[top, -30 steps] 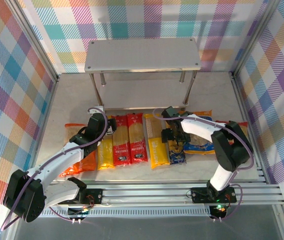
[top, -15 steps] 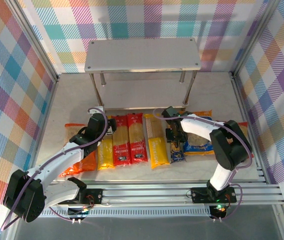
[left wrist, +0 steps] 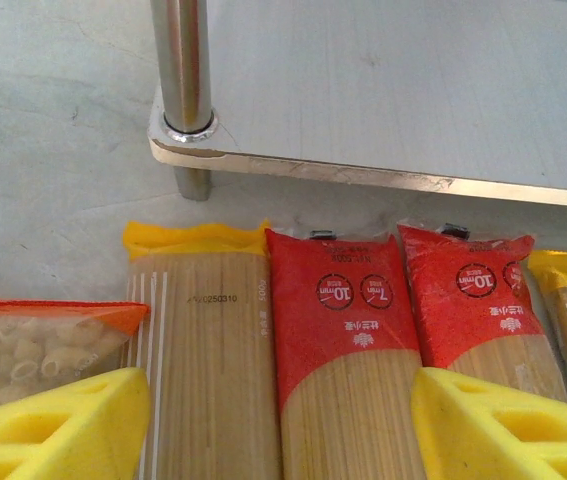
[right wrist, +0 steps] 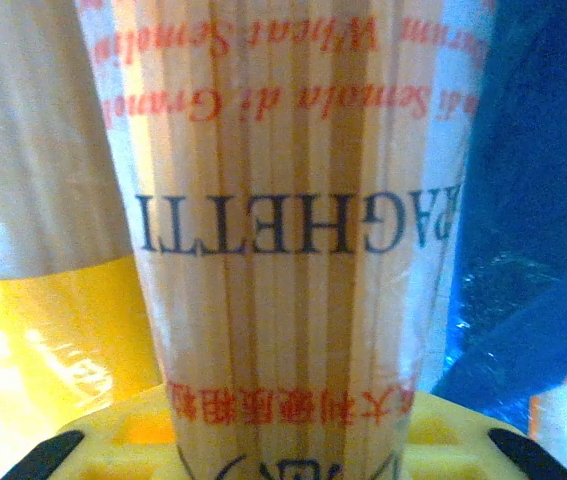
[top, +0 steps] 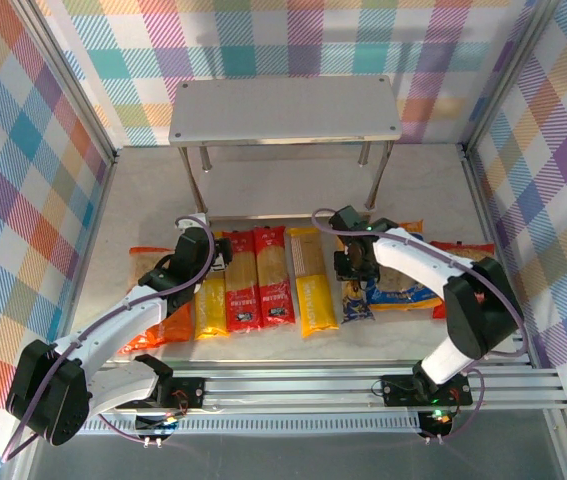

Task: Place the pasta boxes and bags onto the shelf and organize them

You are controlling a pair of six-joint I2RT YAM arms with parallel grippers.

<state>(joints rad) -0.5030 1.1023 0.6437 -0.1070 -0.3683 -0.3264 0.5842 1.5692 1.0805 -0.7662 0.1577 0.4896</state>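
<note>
- at far left, the orange bag [left wrist: 33,345] lies on the table [top: 263,195].
- left gripper [top: 221,257] hovers open and empty over a yellow pack [left wrist: 198,360] and two red packs [left wrist: 348,340].
- right gripper [top: 353,268] is clamped on the dark spaghetti pack [top: 356,305], beside the blue bag [top: 403,290], in front of the shelf [top: 283,110].

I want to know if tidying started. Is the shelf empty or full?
Empty. Both boards of the shelf look bare where they show, and the pasta packs lie on the table.
</note>
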